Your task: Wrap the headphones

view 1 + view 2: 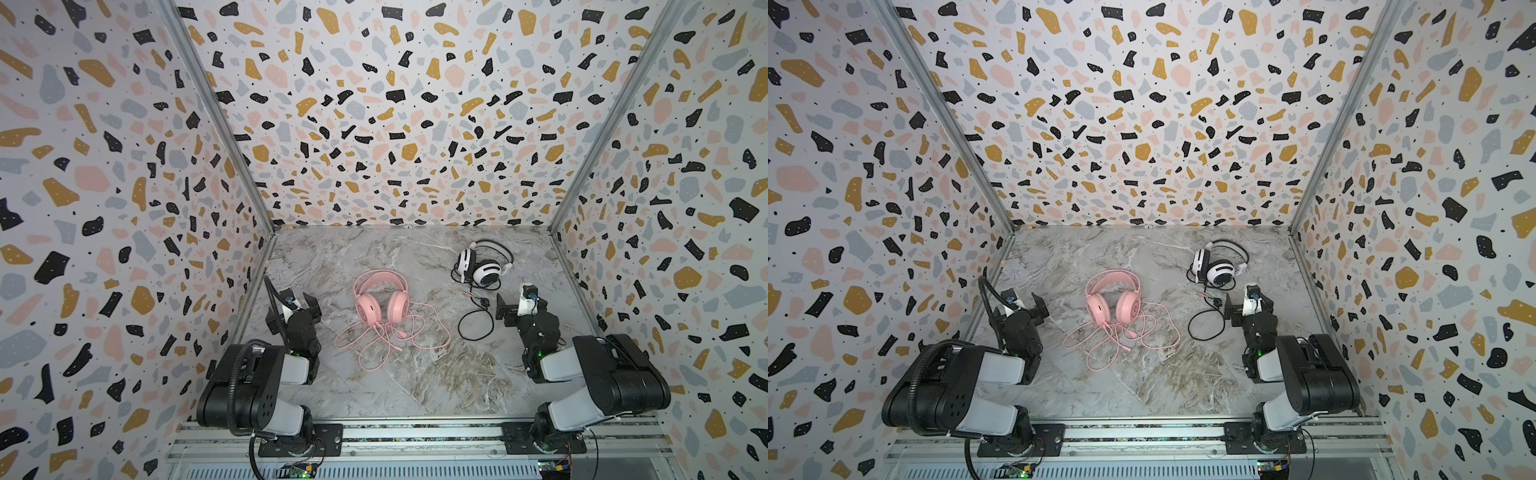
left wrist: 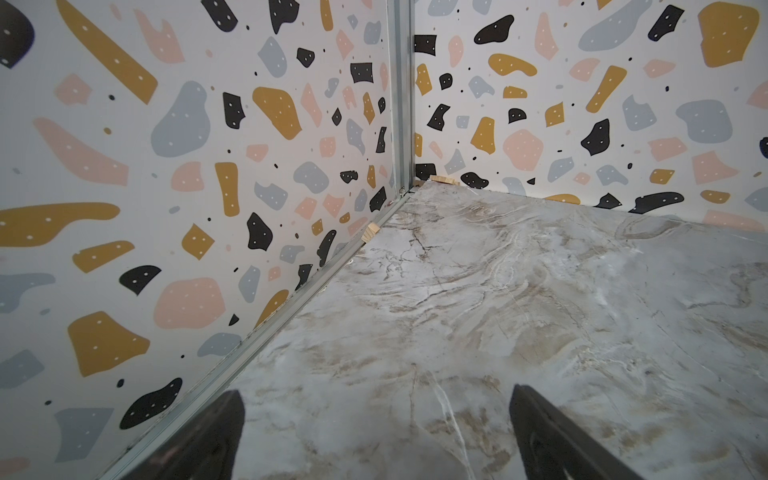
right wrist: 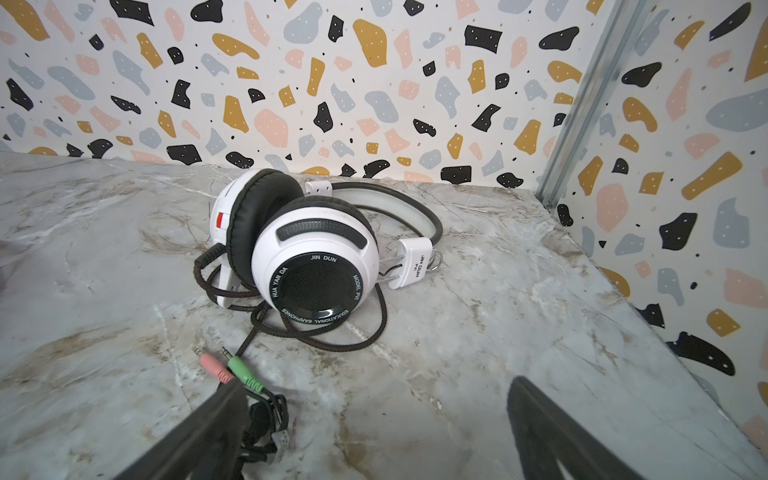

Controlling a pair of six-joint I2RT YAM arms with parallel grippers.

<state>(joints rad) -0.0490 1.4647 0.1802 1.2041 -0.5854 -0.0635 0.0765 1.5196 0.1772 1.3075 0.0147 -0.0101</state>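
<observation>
Pink headphones (image 1: pixel 380 305) (image 1: pixel 1113 305) lie in the middle of the marble table, with their pink cord (image 1: pixel 390 338) spread loose in front of them. White headphones with black pads (image 1: pixel 482 266) (image 1: pixel 1219 266) (image 3: pixel 316 249) lie at the back right. Their black cord (image 1: pixel 473 326) trails forward to pink and green plugs (image 3: pixel 226 368). My left gripper (image 1: pixel 293 309) (image 2: pixel 376 395) is open over bare table by the left wall, holding nothing. My right gripper (image 1: pixel 521 307) (image 3: pixel 376 384) is open just in front of the white pair, with the plugs beside one finger.
Terrazzo-patterned walls (image 1: pixel 374 124) close in the table on three sides, with metal posts (image 2: pixel 401 95) at the back corners. Small wooden wedges (image 2: pixel 371 230) sit along the left wall's foot. A metal rail (image 1: pixel 415 434) carries both arm bases at the front edge.
</observation>
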